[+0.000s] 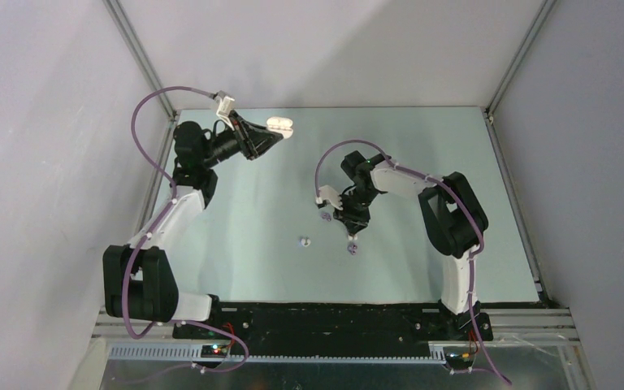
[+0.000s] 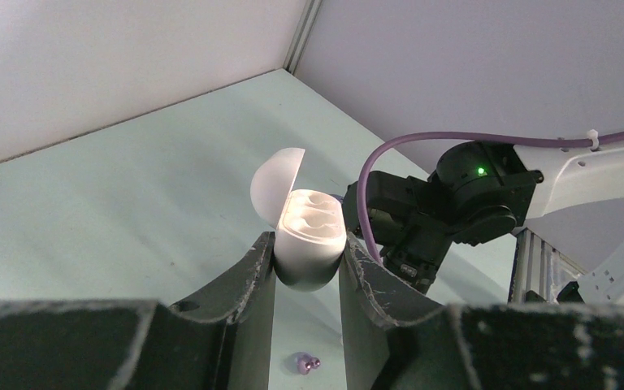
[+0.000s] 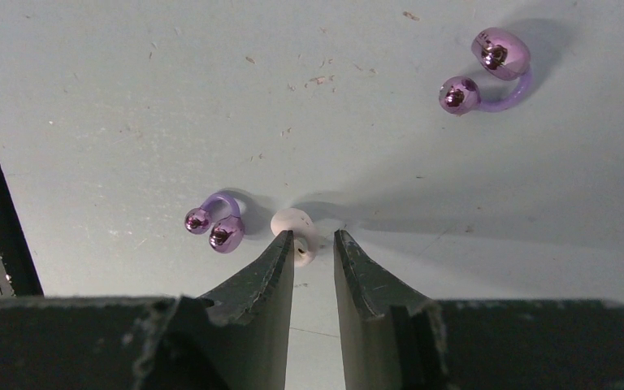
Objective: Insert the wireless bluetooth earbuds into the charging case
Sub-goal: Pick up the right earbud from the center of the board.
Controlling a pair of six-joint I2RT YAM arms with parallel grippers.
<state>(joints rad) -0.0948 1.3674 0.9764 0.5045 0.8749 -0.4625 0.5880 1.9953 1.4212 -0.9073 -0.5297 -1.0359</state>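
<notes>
My left gripper (image 1: 270,132) is shut on the base of a white charging case (image 2: 309,236) and holds it in the air. Its lid is open and both wells look empty. My right gripper (image 3: 314,236) points down at the table with its jaws slightly apart. A white earbud (image 3: 292,221) lies at its tips, touching the left finger (image 3: 272,268), with a gap to the right finger. One purple earbud (image 3: 215,223) lies just left of it and another (image 3: 491,69) lies farther off. A second white earbud shows.
In the top view a small earbud (image 1: 304,240) lies on the pale green table (image 1: 422,146) left of my right gripper (image 1: 351,234). Grey walls close in the table on three sides. The arm bases stand at the near edge.
</notes>
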